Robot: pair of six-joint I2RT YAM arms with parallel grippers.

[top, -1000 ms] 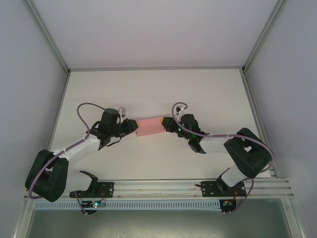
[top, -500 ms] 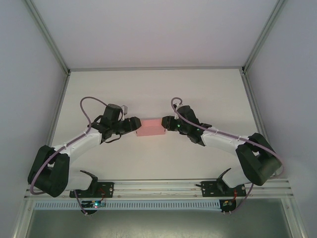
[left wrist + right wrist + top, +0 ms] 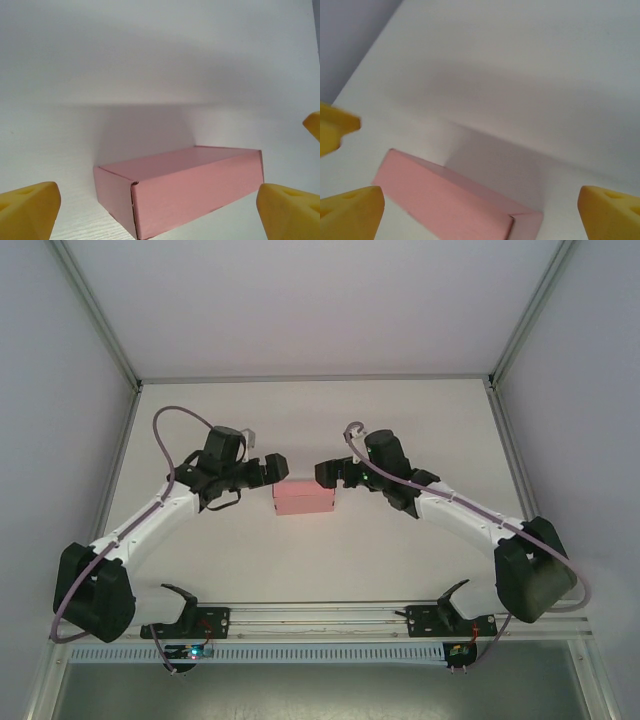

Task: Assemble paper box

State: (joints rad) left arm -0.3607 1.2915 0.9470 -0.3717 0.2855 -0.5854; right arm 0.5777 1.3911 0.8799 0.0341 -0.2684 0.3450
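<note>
Workpiece: paper box [image 3: 302, 498], plain pink card, formed into a low closed rectangular box.
Location: lying flat on the white tabletop [image 3: 400, 420], midway between the two arms, its long side running across the overhead view.
Left tool [image 3: 277, 468]: released, jaws wide, grasping nothing; positioned just off the box's far left corner.
Right tool [image 3: 325, 474]: released, jaws wide, grasping nothing; positioned just off the far right corner.
Clearance: in both wrist views the yellow pads [image 3: 30, 210] flank the box without touching it.
Step in hand (judged): letting go of the finished box and clearing away.
Procedure: keep both jaws fully spread. Lift first, then back each tool off along its own approach line (thin card shifts at the lightest brush). Do not sweep across the lid or the ends.
Check: the corner seam [image 3: 133, 205] in the left wrist view appears slightly open; confirm the lid lies flush before leaving.
Markings: no brand, label or writing is readable on any box face seen; the tabletop is likewise blank.
</note>
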